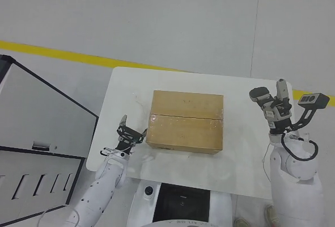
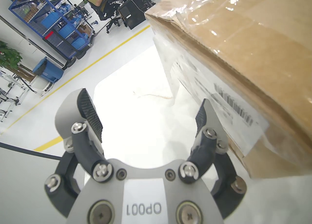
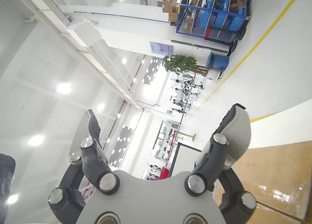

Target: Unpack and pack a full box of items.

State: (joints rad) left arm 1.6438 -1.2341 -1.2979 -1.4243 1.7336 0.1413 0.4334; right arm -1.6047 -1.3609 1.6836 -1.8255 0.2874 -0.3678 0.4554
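Table (image 1: 241, 164) margin surrounds box (image 1: 185, 121); left gripper (image 1: 132, 127) splayed beside its edge.

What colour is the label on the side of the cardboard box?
The label is white with dark print, best seen in the left wrist view.

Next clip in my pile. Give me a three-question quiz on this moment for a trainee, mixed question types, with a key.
1. True or false: the box on the table is closed on top.
2. The left hand is: A) open beside the box; B) shut on the box; C) inside the box.
3. Fill in: the right hand is open and holds ____.
Key: 1 true; 2 A; 3 nothing.
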